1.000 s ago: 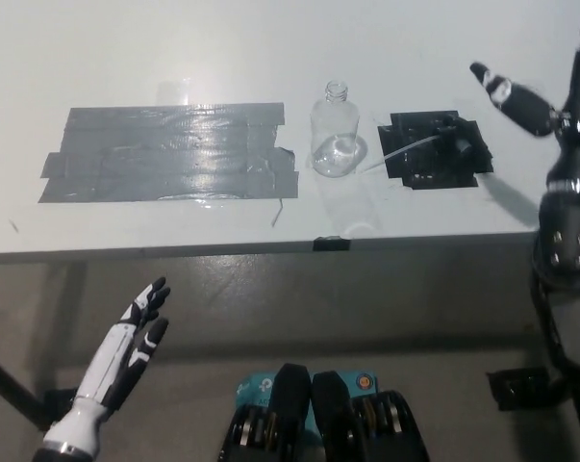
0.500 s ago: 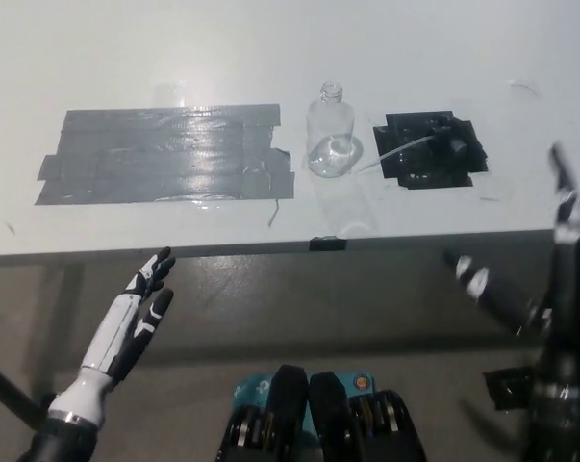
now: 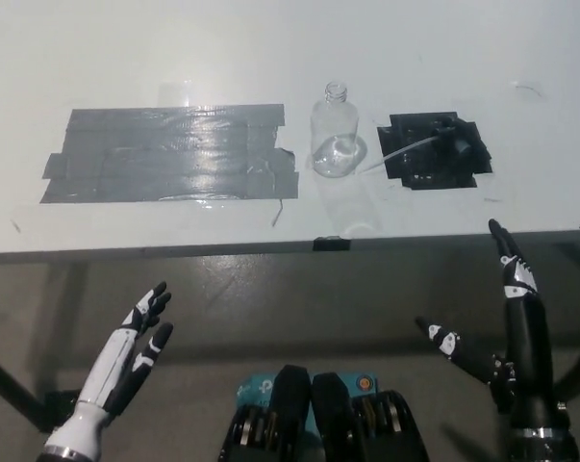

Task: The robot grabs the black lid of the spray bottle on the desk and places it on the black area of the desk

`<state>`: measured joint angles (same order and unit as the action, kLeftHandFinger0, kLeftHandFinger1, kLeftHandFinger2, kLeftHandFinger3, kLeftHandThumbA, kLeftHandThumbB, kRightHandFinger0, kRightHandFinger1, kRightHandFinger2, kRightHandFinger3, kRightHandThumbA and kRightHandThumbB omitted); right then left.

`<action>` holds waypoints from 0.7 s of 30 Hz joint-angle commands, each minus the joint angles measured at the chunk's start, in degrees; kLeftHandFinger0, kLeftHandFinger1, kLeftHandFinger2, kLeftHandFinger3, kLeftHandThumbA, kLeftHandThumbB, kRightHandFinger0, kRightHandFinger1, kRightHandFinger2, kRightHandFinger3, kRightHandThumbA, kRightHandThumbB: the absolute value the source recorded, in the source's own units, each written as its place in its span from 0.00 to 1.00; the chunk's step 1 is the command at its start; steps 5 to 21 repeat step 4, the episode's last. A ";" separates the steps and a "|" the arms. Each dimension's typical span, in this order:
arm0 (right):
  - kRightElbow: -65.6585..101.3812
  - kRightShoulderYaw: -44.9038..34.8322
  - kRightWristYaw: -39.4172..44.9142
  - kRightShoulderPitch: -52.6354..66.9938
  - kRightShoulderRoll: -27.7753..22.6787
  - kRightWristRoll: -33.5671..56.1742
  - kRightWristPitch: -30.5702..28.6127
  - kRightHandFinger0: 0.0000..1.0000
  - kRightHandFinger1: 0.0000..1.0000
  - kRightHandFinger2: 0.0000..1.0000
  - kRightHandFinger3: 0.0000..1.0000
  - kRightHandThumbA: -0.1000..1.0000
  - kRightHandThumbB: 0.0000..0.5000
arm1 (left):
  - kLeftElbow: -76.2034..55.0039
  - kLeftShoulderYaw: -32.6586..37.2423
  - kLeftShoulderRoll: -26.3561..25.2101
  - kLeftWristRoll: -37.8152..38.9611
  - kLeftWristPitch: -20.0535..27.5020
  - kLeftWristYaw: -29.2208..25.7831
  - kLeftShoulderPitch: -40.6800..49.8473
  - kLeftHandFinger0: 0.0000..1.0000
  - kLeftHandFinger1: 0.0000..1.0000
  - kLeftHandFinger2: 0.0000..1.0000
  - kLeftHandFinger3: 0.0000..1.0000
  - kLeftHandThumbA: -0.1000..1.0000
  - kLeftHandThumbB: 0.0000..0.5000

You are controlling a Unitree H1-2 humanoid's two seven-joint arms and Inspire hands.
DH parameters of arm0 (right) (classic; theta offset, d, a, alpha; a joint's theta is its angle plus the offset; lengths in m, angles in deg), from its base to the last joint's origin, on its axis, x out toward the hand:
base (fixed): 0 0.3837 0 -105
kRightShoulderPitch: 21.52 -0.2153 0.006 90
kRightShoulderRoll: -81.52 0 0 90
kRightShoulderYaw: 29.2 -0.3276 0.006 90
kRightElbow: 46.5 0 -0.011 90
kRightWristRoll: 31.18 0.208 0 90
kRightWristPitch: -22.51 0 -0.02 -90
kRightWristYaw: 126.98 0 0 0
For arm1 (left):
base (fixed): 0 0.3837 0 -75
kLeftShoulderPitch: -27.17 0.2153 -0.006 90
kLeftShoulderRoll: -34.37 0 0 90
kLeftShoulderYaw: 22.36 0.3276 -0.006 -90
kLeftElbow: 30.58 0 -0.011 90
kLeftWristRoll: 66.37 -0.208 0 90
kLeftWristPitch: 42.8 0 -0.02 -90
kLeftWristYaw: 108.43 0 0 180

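At seven o'clock, below the table's front edge, the white left hand [image 3: 134,358] rests off the table, fingers spread and straight, holding nothing. It sits a touch lower in the picture than half a second ago, though the whole view has shifted a little too.

On the white table [image 3: 126,58], at ten o'clock, lies a broad grey tape patch [image 3: 169,154], glossy and wrinkled, with ragged strip ends. Just right of it, near twelve o'clock, stands the clear spray bottle [image 3: 335,135], upright, round-shouldered plastic, its neck bare and open. Right beside the bottle, at one o'clock, is the black area [image 3: 416,168], a square of matte tape. The black lid [image 3: 455,142] lies on it at its upper right, its thin pale dip tube [image 3: 400,154] stretched across the square toward the bottle. Bottle, lid and tape sit as they did a second ago.

At five o'clock the black right hand [image 3: 496,337] hangs below the table edge, fingers splayed wide, empty and touching nothing. A second ago it was up over the table's right end, past the black area; it has since dropped clear of the surface.
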<state>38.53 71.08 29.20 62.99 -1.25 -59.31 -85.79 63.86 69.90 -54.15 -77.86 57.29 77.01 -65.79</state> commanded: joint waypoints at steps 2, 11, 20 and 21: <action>-0.06 0.20 1.03 0.33 0.11 -0.38 -4.02 1.00 1.00 1.00 1.00 1.00 0.70 | -2.19 -0.33 -0.45 -0.31 0.69 -0.70 0.29 1.00 1.00 1.00 1.00 0.97 0.50; -0.12 0.17 1.05 0.38 0.16 -0.53 -4.08 1.00 1.00 1.00 1.00 1.00 0.70 | -2.07 -0.35 -0.44 -0.82 1.30 -1.14 0.30 1.00 1.00 1.00 1.00 0.97 0.50; -0.12 0.17 1.05 0.38 0.16 -0.53 -4.08 1.00 1.00 1.00 1.00 1.00 0.70 | -2.07 -0.35 -0.44 -0.82 1.30 -1.14 0.30 1.00 1.00 1.00 1.00 0.97 0.50; -0.12 0.17 1.05 0.38 0.16 -0.53 -4.08 1.00 1.00 1.00 1.00 1.00 0.70 | -2.07 -0.35 -0.44 -0.82 1.30 -1.14 0.30 1.00 1.00 1.00 1.00 0.97 0.50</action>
